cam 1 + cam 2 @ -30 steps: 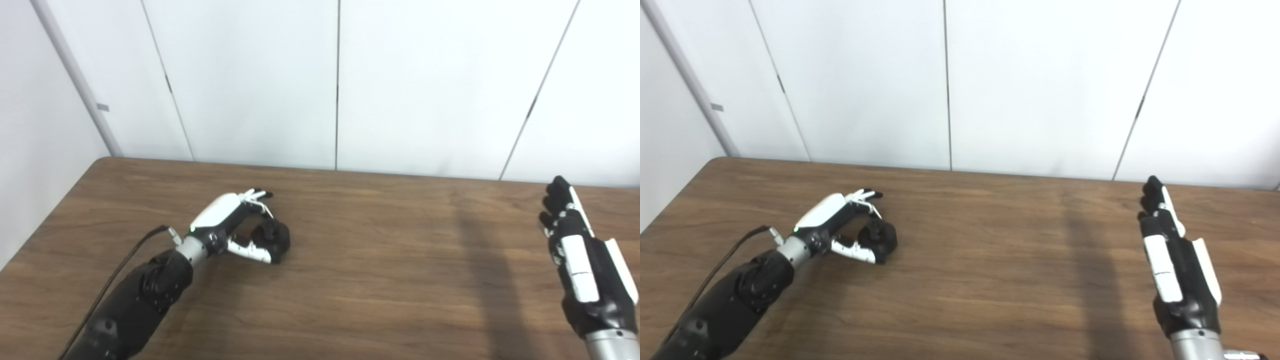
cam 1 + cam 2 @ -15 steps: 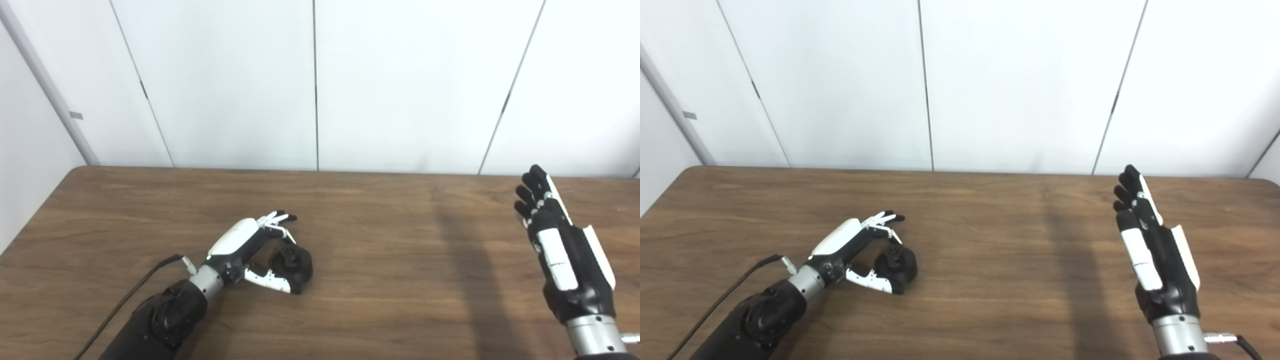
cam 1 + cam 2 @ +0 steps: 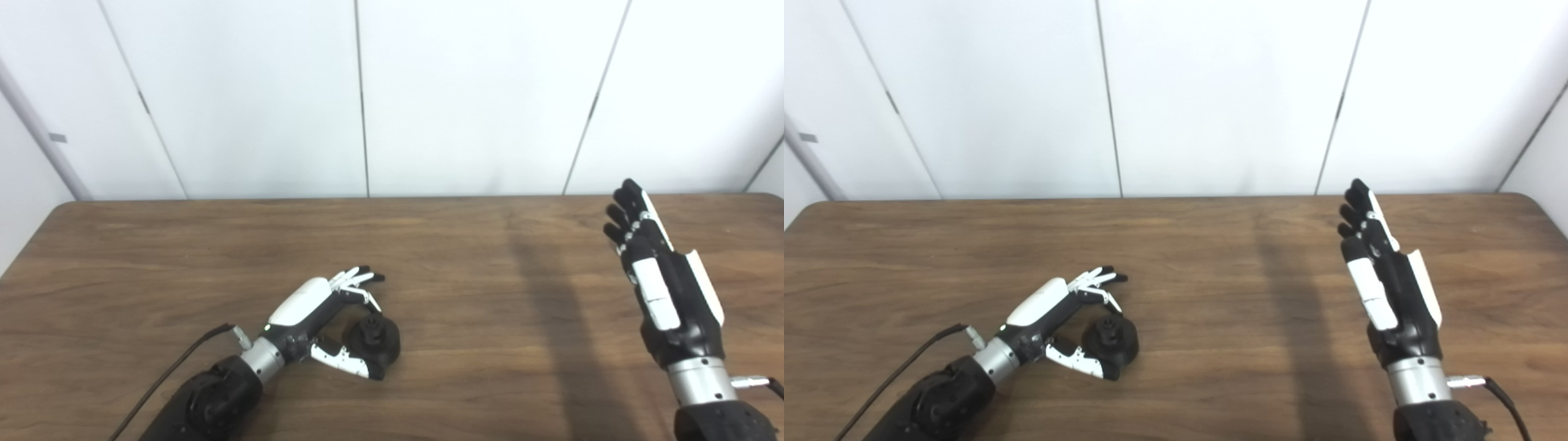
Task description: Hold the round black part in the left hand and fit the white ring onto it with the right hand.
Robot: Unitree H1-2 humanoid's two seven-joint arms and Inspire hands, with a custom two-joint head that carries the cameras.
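Resting low on the wooden table (image 3: pixel 465 257), the robot's left hand (image 3: pixel 318 318) curls around the round black part (image 3: pixel 375 340); its thumb hooks beneath the near side of the part while its fingers (image 3: pixel 355 282) arch over the far side, loosely spread, so the hold looks like a light cradle rather than a firm clamp; the part sits on the tabletop between thumb and fingers, a small raised hub showing on its upper face; a black cable (image 3: pixel 177 367) trails from the left wrist toward the near edge; well apart on the other side, the right hand (image 3: pixel 1387 278) stands upright above the table, fingers straight and close together, pointing at the white panelled wall (image 3: pixel 1213 92), holding nothing; its palm faces inward toward the left hand; a dark shadow band (image 3: pixel 1280 306) crosses the wood just beside the right hand, on its inner side; no white ring can be made out in either view.
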